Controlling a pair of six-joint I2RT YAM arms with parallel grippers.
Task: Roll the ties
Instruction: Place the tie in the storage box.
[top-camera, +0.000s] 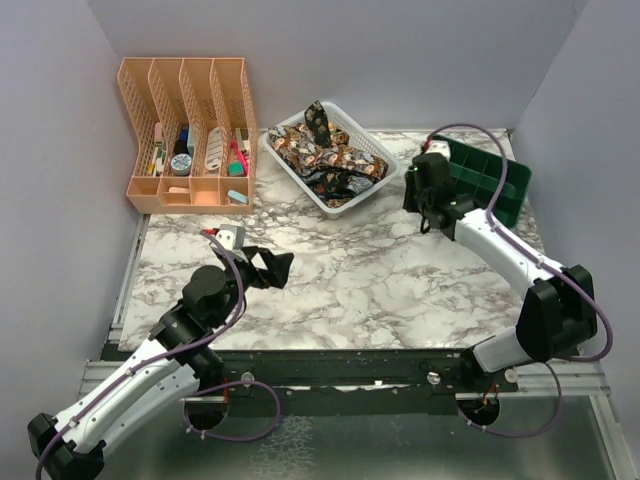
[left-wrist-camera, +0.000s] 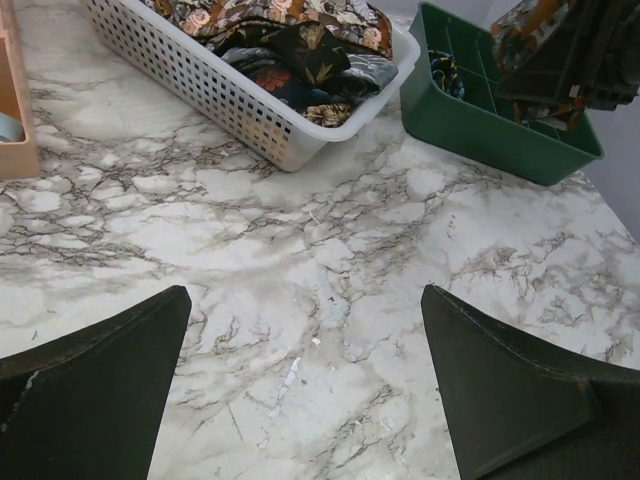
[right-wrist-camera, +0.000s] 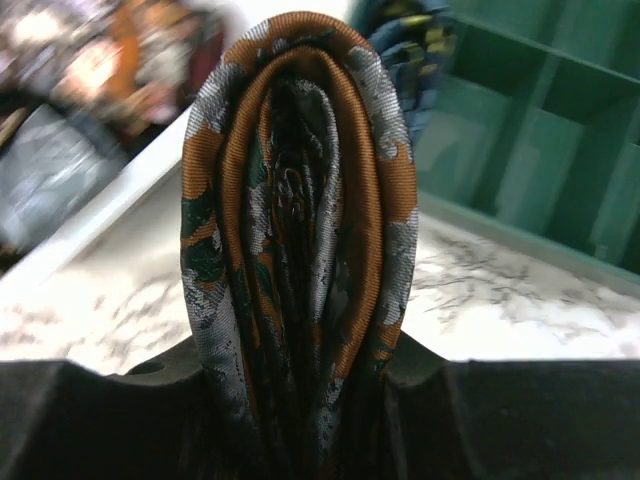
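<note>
Right tool (top-camera: 432, 195) is clamped on a rolled tie (right-wrist-camera: 300, 220). The roll stands upright between its fingers, at the left edge of the green compartment tray (top-camera: 515, 185). Loose ties (top-camera: 325, 155) are heaped in the white basket (top-camera: 295, 180), left of the tray. Left tool (top-camera: 265, 268) is spread wide and grips nothing, high over the bench (top-camera: 370, 290), well left of the tray.

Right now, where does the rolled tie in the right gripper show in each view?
Top external: not made out; the right gripper covers it, at the left end of the green tray.
Left wrist: rolled tie at top right, above the tray.
Right wrist: centre, upright, clamped at its base.
Shared landmark: the green tray.
</note>
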